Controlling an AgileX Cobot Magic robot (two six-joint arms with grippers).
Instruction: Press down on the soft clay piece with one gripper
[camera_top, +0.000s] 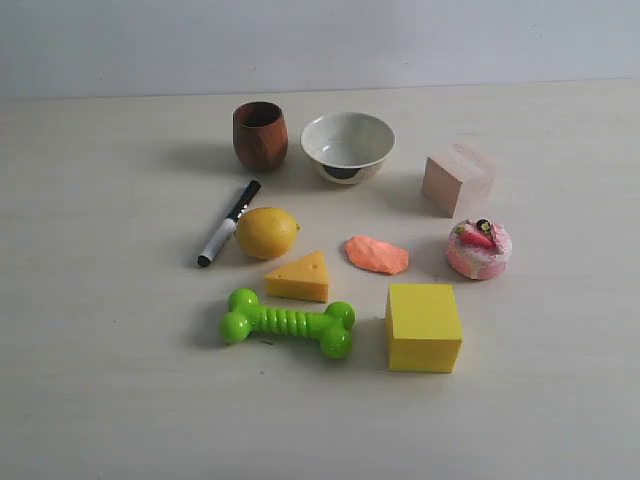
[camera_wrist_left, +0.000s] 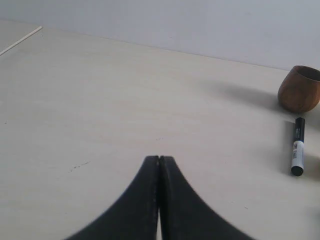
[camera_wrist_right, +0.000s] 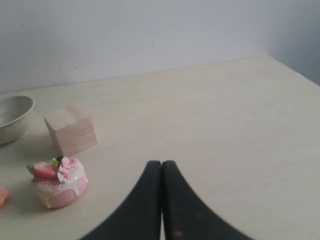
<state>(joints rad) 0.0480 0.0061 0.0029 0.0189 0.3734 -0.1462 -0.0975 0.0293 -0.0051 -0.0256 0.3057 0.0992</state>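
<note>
The soft clay piece (camera_top: 377, 254), a flat salmon-orange blob, lies on the table between the cheese wedge and the pink cake toy; a sliver of it (camera_wrist_right: 2, 197) shows at the edge of the right wrist view. Neither arm appears in the exterior view. My left gripper (camera_wrist_left: 159, 159) is shut with nothing in it, over bare table well away from the clay. My right gripper (camera_wrist_right: 161, 163) is also shut and empty, off to the side of the pink cake toy (camera_wrist_right: 57, 182).
Around the clay stand a lemon (camera_top: 266, 232), cheese wedge (camera_top: 299, 277), green bone toy (camera_top: 287, 322), yellow block (camera_top: 423, 327), pink cake toy (camera_top: 479, 249), wooden block (camera_top: 458, 180), white bowl (camera_top: 347, 146), brown cup (camera_top: 260, 135) and a marker (camera_top: 228, 222).
</note>
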